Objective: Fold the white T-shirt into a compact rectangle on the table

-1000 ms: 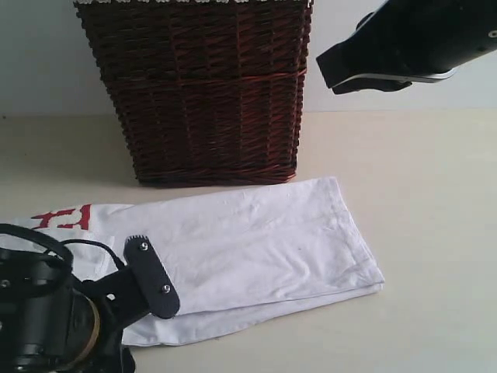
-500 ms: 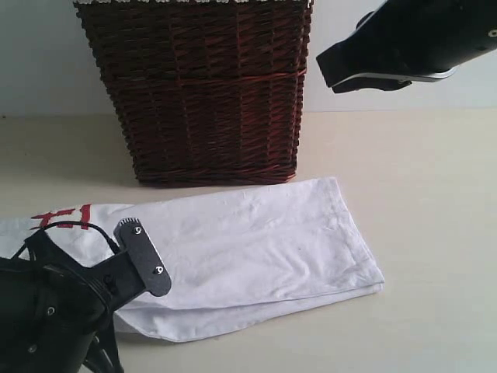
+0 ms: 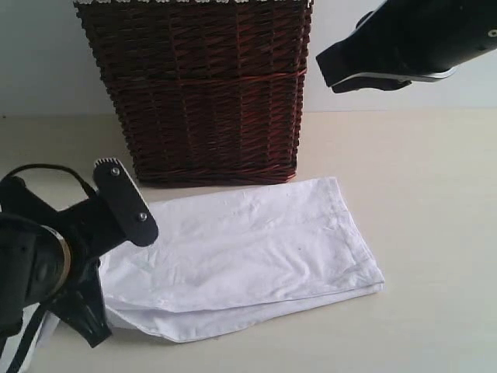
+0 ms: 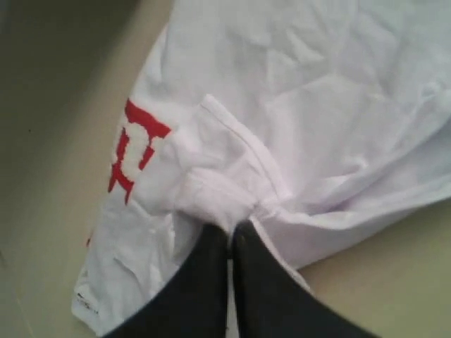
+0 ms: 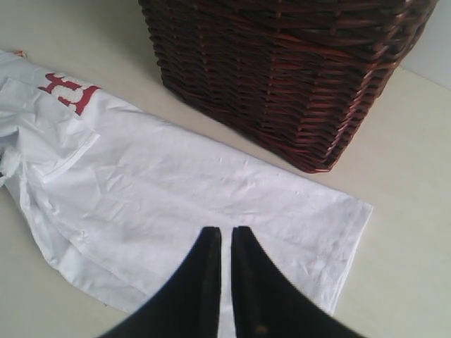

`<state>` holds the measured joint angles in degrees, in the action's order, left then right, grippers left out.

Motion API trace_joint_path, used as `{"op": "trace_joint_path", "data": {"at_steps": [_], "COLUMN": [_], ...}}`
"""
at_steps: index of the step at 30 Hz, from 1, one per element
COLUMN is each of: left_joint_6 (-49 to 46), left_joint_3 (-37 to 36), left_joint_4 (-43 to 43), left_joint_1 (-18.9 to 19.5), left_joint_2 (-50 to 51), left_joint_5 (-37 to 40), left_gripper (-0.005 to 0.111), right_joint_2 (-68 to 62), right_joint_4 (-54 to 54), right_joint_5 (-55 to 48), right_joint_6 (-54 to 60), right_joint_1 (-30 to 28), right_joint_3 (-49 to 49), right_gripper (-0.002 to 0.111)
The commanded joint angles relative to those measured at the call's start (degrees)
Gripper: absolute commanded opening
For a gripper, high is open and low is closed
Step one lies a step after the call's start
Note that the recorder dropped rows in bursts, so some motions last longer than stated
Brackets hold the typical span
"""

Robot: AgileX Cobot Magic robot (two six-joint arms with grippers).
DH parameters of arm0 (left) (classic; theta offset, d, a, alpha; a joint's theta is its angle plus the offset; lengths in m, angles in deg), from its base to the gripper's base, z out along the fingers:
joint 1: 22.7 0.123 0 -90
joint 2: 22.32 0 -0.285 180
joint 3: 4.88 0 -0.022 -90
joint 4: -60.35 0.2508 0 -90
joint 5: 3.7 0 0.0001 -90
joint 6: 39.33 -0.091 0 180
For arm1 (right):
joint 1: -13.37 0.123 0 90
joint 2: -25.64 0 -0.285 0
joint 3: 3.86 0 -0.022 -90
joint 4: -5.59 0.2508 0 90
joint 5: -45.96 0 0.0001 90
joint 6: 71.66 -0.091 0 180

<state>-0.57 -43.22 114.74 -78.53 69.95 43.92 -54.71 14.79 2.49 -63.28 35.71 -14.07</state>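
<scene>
The white T-shirt [image 3: 248,249] lies folded lengthwise on the table [image 3: 435,194] in front of the basket. My left gripper [image 4: 231,227] is shut on a bunched fold of the shirt's cloth near the red lettering [image 4: 134,151], and the cloth puckers at its tips. In the exterior view the left arm [image 3: 54,256] covers the shirt's left end. My right gripper [image 5: 225,232] hangs above the T-shirt [image 5: 211,183], jaws shut with nothing between them. The right arm [image 3: 404,39] is high at the upper right.
A dark brown wicker basket [image 3: 202,85] stands right behind the shirt, its base close to the shirt's far edge. Bare table shows to the right of the shirt [image 3: 443,295] and along the front.
My left gripper has shut on the shirt's cloth and risen toward the basket with it. The red lettering is now hidden behind the left arm in the exterior view. The right arm has not moved.
</scene>
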Motion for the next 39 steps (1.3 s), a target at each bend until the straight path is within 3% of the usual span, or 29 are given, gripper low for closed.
{"op": "trace_joint_path", "data": {"at_steps": [1,9,15,17,21,24,31,39], "left_joint_6": [-7.77,-31.98,-30.93,-30.89,-31.0,-31.0,-31.0,-27.56], "left_joint_3": [3.92,9.69,9.69,9.69,8.92,6.52,-3.16,-8.73], "left_joint_4": [-6.27,-25.42,-30.36,-33.49,-38.94,-42.72,-46.64,-41.52], "left_joint_1": [-0.08,-0.08,-0.08,-0.08,-0.08,-0.08,-0.08,-0.08], "left_joint_2": [-4.95,-8.09,-7.11,-7.11,-7.11,-7.11,-7.11,-4.23], "left_joint_5": [1.31,13.12,10.86,9.49,8.95,8.15,0.76,-20.6], "left_gripper": [0.0,0.0,0.002,0.011,0.047,0.058,0.058,0.057], "right_joint_2": [0.44,0.22,-0.85,-1.27,-1.53,-1.53,-1.53,-1.53], "right_joint_4": [0.02,0.01,0.13,0.25,0.25,0.25,0.25,0.25], "right_joint_5": [0.76,1.25,1.15,0.81,0.33,0.33,0.33,0.33], "right_joint_6": [0.51,0.51,0.51,0.51,0.51,0.51,0.51,0.51], "right_joint_1": [-0.3,-0.3,-0.3,-0.3,-0.3,-0.3,-0.3,-0.3], "right_joint_3": [0.38,0.38,0.38,0.38,0.38,0.38,0.38,0.38], "right_gripper": [0.008,0.008,0.008,0.008,0.008,0.008,0.008,0.008]}}
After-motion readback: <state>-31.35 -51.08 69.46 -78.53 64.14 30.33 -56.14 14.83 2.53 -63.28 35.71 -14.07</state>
